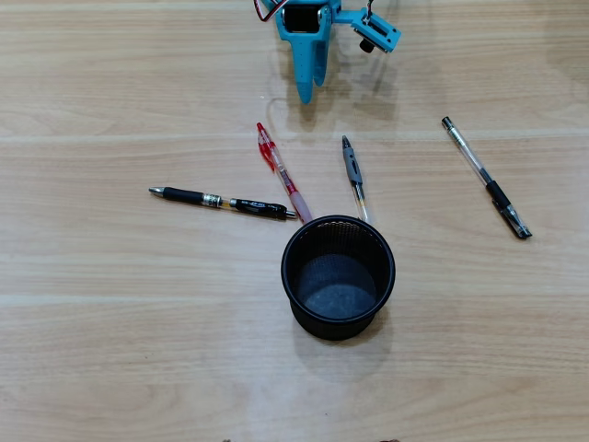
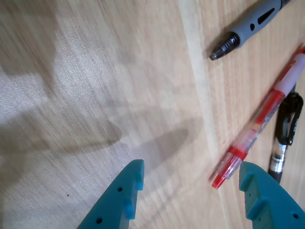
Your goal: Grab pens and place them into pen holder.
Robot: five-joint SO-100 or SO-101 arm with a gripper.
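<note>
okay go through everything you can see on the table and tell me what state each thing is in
Pen holder: upright, empty.
Red pen: flat on the table, ungrasped, one end at the holder's rim.
Black pen: flat, left of the holder in the overhead view.
Grey pen: flat, one end by the rim.
Clear pen: flat, apart on the right.
Claw: open, holding nothing, above the table near the red pen's tip.

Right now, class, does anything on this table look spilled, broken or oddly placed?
Nothing stands out. The pen holder stands upright and empty. Four pens lie flat on the table: black, red, grey and clear. None looks damaged. The gripper is open above bare wood.
</note>
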